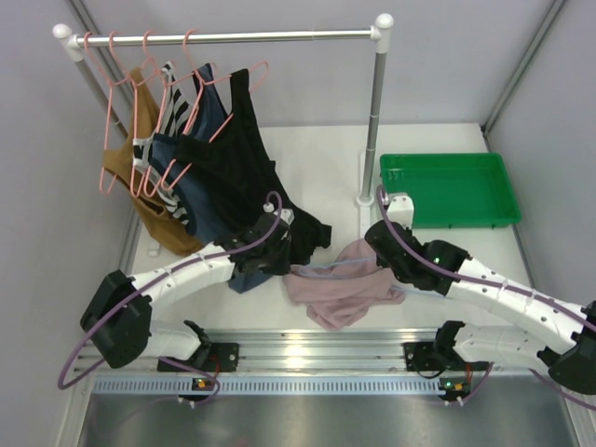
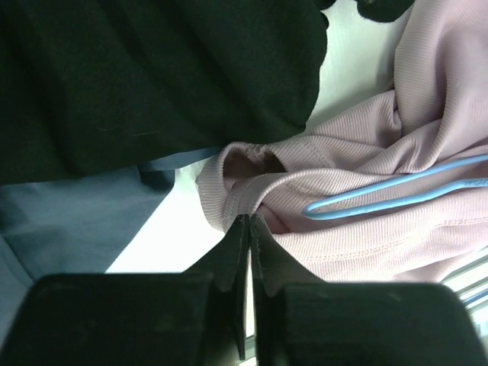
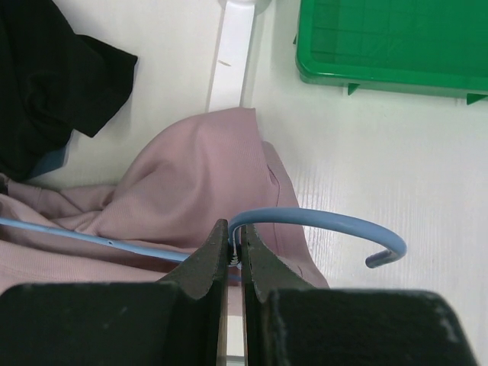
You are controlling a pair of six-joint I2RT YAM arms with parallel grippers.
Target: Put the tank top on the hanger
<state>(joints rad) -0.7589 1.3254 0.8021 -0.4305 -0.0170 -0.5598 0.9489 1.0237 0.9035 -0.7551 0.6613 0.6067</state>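
On the desk (image 1: 317,168): one dusty mauve-pink fabric tank top (image 1: 343,291), hem pinched by left claw (image 2: 248,221); one thin light-blue wire hanger (image 3: 320,219), pinched by right claw (image 3: 235,245).

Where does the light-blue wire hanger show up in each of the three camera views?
Top external: the hanger is a faint blue line across the mauve tank top, near centre.
Left wrist: right of centre, a wire loop lying on the tank top.
Right wrist: lower centre, its hook pinched in the right gripper.
Shared landmark: the tank top under it.
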